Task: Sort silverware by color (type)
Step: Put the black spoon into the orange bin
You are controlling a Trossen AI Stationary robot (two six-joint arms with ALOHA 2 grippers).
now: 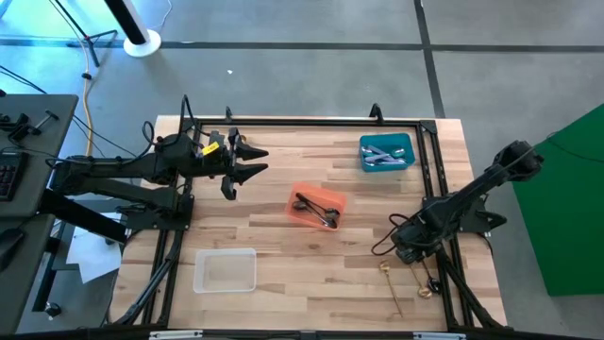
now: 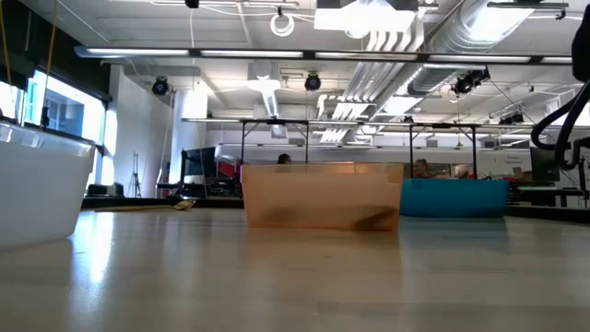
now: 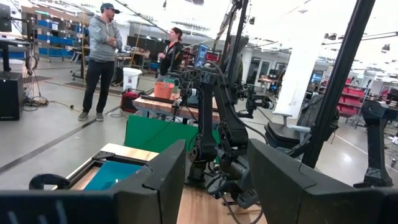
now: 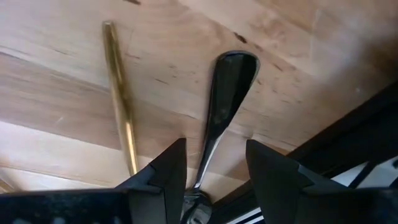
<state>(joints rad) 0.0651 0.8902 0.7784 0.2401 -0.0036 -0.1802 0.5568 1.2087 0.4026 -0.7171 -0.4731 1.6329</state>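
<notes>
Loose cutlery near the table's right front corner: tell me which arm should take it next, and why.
Right. The right gripper hangs right over the gold piece and the dark piece, its open fingers straddling the dark one. The left gripper is open too, but far across the table, beyond the orange bin.

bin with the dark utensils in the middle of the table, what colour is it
Orange bin; clearest in the high view.

Bins on a wooden surface (image 1: 283, 255)
Blue bin (image 1: 387, 153) upper right, orange bin (image 1: 316, 205) centre, clear bin (image 1: 225, 270) lower left.
</notes>
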